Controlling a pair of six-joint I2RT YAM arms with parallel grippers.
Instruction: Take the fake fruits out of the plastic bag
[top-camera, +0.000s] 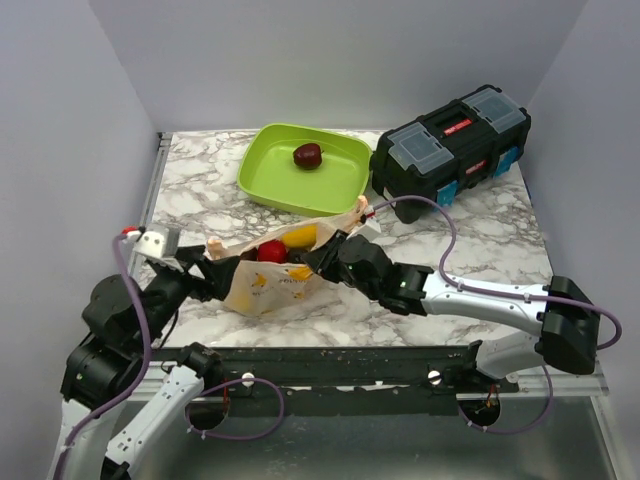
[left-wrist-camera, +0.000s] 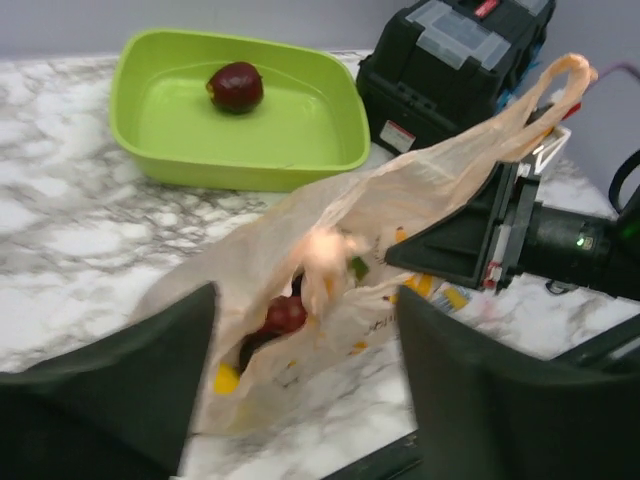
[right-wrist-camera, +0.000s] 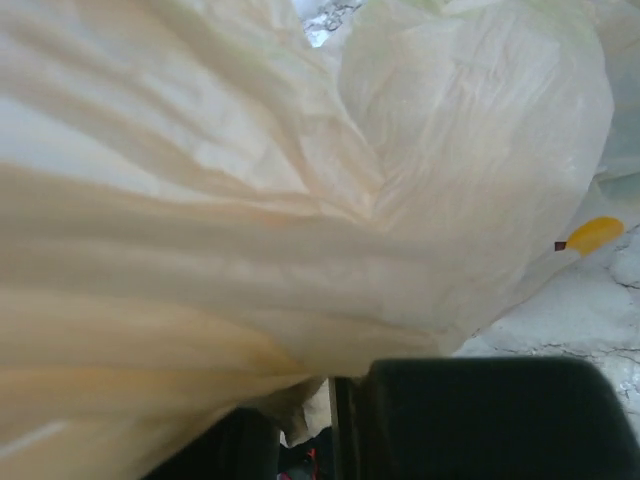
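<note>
The plastic bag (top-camera: 262, 283) lies crumpled on the marble between my two arms, its mouth facing up. Inside it show a red fruit (top-camera: 270, 250) and a yellow one (top-camera: 301, 237). The left wrist view also shows the red fruit (left-wrist-camera: 285, 315) through the bag (left-wrist-camera: 400, 205). One dark red fruit (top-camera: 308, 155) sits in the lime-green tray (top-camera: 262, 180). My left gripper (top-camera: 212, 268) stands open at the bag's left end, its jaws wide apart (left-wrist-camera: 303, 300) and gripping nothing. My right gripper (top-camera: 335, 250) is shut on the bag's film (right-wrist-camera: 330, 400), which fills that view.
A black toolbox (top-camera: 450, 145) with grey lid panels stands at the back right, next to the tray. One bag handle (left-wrist-camera: 570, 70) sticks up toward it. Grey walls enclose the table on three sides.
</note>
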